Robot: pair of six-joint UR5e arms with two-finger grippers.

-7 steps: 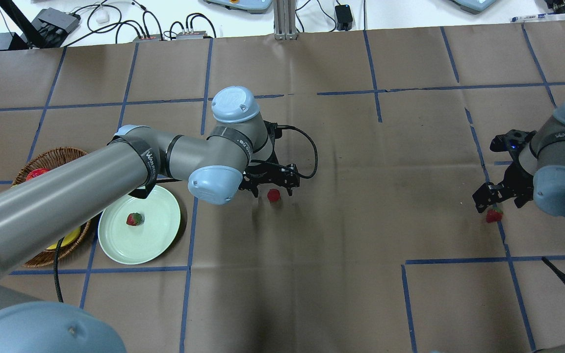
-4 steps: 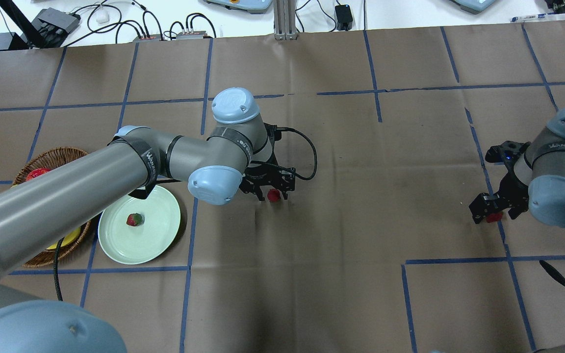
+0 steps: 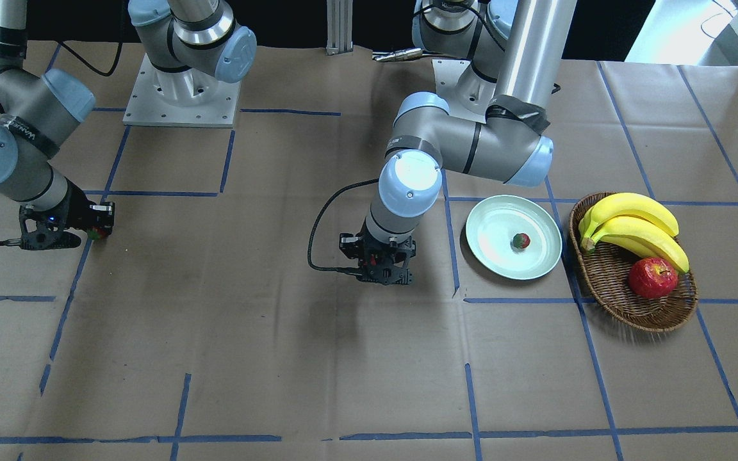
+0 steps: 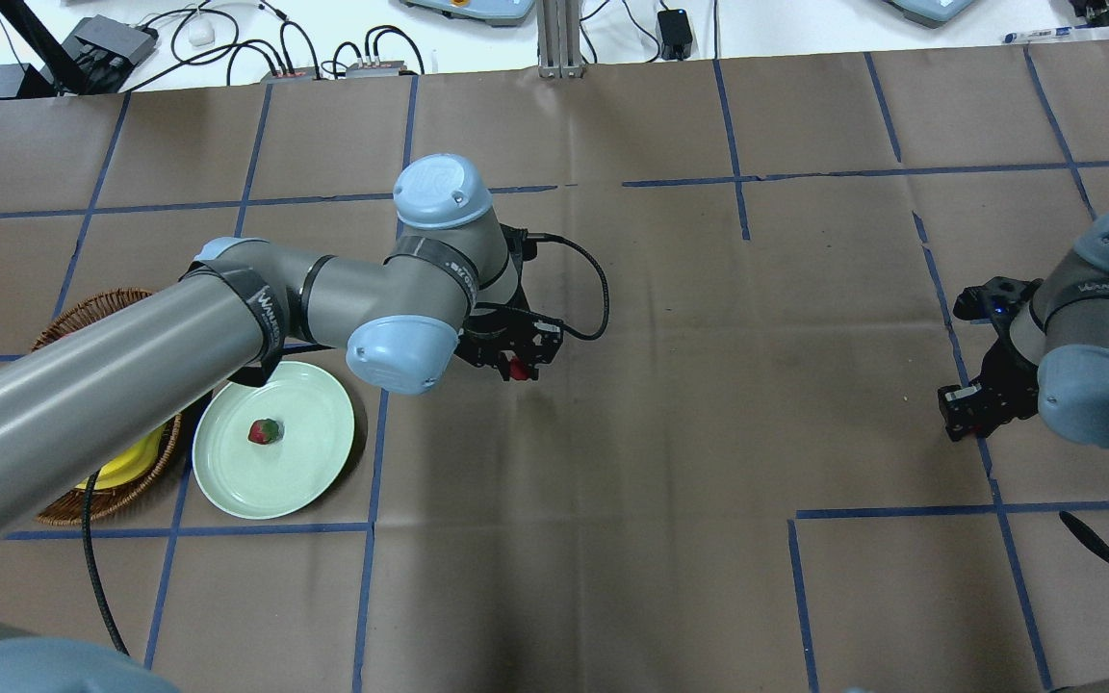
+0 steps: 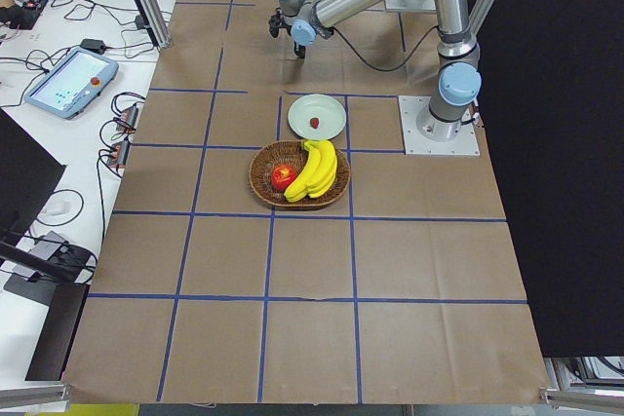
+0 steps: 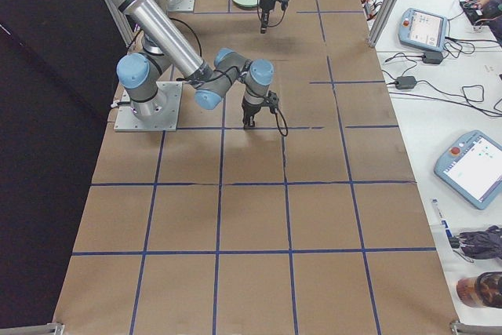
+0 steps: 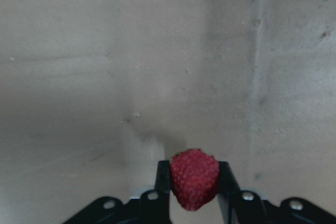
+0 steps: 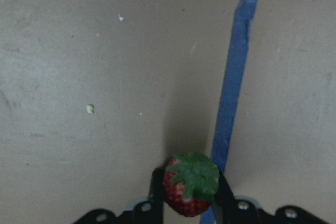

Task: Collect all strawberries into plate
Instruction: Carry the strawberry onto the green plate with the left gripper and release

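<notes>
1. The left gripper (image 4: 514,360) is black, with two flat fingers. They are drawn in narrow on a strawberry (image 7: 195,178), a plump, rounded red berry with pebbled, seeded skin, pinched at both sides. Its cap does not show in the wrist view.
2. The right gripper (image 4: 961,416) is of the same make and is likewise closed on a second strawberry (image 8: 191,184). This one is red and dimpled, and its jagged green leafy cap faces the wrist camera. A strip of blue tape (image 8: 236,77) runs on the table just past the fingers.
3. A third strawberry (image 4: 264,430), red with a little green, lies near the middle of the plate (image 4: 309,472). The plate is round, shallow, pale mint and glossy, with a raised rim. It sits off to the left gripper's left, slightly nearer the robot, and well apart from the right gripper.
4. Beyond the plate from the left gripper stands an oval brown wicker basket (image 3: 606,285). It holds smooth yellow bananas (image 3: 631,224) and a round red apple (image 3: 652,277).
5. Matte brown paper (image 4: 612,481), faintly creased, covers the table under both grippers.
</notes>
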